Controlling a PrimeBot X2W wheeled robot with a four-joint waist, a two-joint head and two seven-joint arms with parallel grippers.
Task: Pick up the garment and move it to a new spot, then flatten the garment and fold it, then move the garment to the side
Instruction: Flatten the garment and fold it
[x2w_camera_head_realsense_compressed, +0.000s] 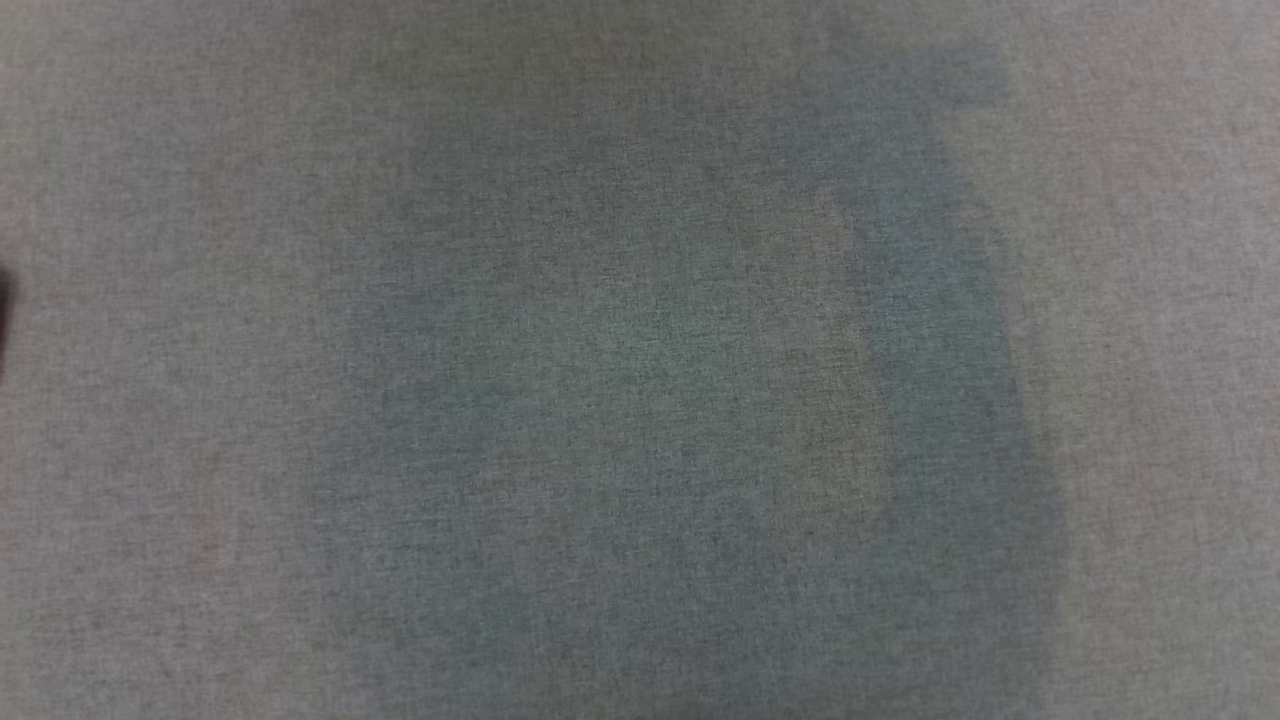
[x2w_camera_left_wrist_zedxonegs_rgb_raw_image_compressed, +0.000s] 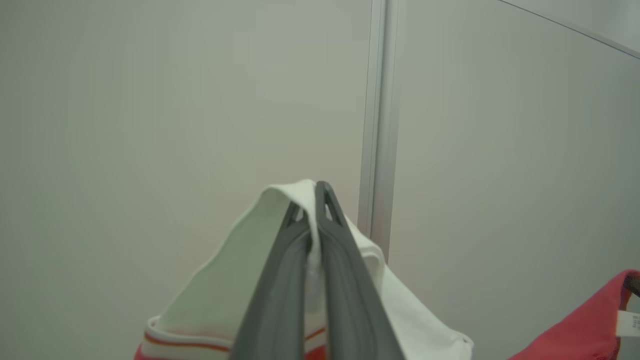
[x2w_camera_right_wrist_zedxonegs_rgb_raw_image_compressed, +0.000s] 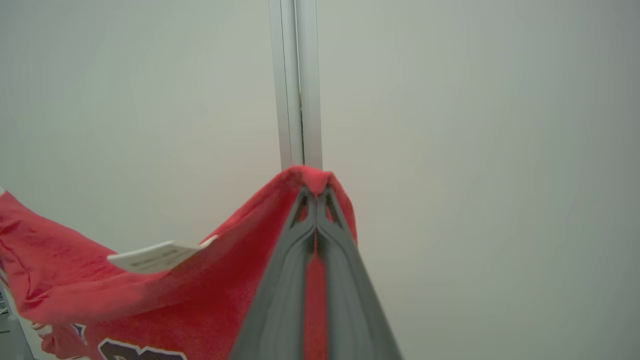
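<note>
The garment (x2w_camera_left_wrist_zedxonegs_rgb_raw_image_compressed: 225, 280) is red and white. In the left wrist view my left gripper (x2w_camera_left_wrist_zedxonegs_rgb_raw_image_compressed: 312, 200) is shut on a white part of it with a thin red stripe near the hem, and the cloth drapes over both fingers. A red part with a small label (x2w_camera_left_wrist_zedxonegs_rgb_raw_image_compressed: 627, 322) hangs at the lower right. In the right wrist view my right gripper (x2w_camera_right_wrist_zedxonegs_rgb_raw_image_compressed: 316, 197) is shut on a red edge of the garment (x2w_camera_right_wrist_zedxonegs_rgb_raw_image_compressed: 150, 305), which sags away to the left. It carries a white label (x2w_camera_right_wrist_zedxonegs_rgb_raw_image_compressed: 155, 256) and dark lettering at the bottom. Both grippers hold the cloth up in the air.
Pale wall panels joined by a vertical aluminium post (x2w_camera_left_wrist_zedxonegs_rgb_raw_image_compressed: 380, 125) stand behind the left gripper. The post (x2w_camera_right_wrist_zedxonegs_rgb_raw_image_compressed: 296, 85) also rises behind the right gripper. The head view is on a grey woven cloth surface (x2w_camera_head_realsense_compressed: 640, 360) with a bluish shadow patch, and a dark blur (x2w_camera_head_realsense_compressed: 5, 310) sits at the left edge.
</note>
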